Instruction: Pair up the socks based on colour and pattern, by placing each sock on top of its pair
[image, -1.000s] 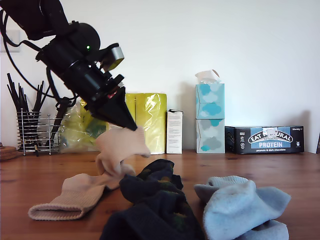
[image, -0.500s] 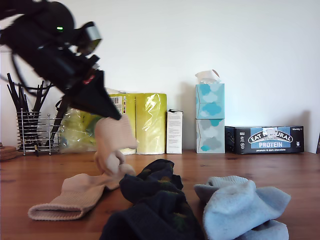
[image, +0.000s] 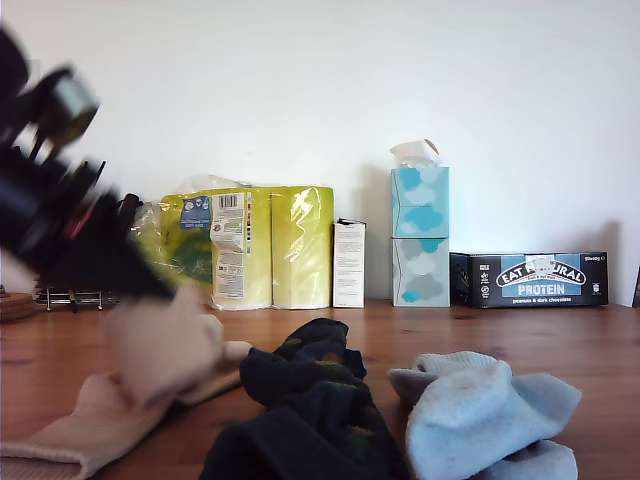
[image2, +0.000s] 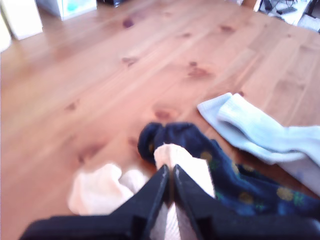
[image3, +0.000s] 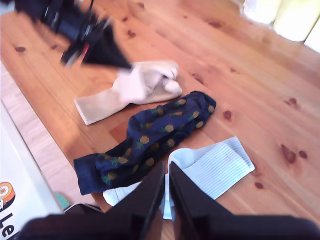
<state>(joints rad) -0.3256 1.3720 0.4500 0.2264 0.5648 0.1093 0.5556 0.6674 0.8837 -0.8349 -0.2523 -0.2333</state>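
My first gripper, blurred at the exterior view's left, is shut on a beige sock that hangs low over a second beige sock lying flat on the table. The first wrist view shows the jaws pinching that beige sock, with the other beige sock beside it. Dark navy socks with yellowish spots lie in the middle, and light blue socks lie at the exterior view's right. My second gripper hovers shut and empty above a navy sock and a light blue sock.
Along the back wall stand a yellow pack of paper rolls, a small white carton, two stacked tissue boxes and a dark protein-bar box. A wire holder sits behind the arm at the exterior view's left.
My first gripper has swung down and toward the exterior view's left, carrying the beige sock with it. The flat beige sock has shifted left too.
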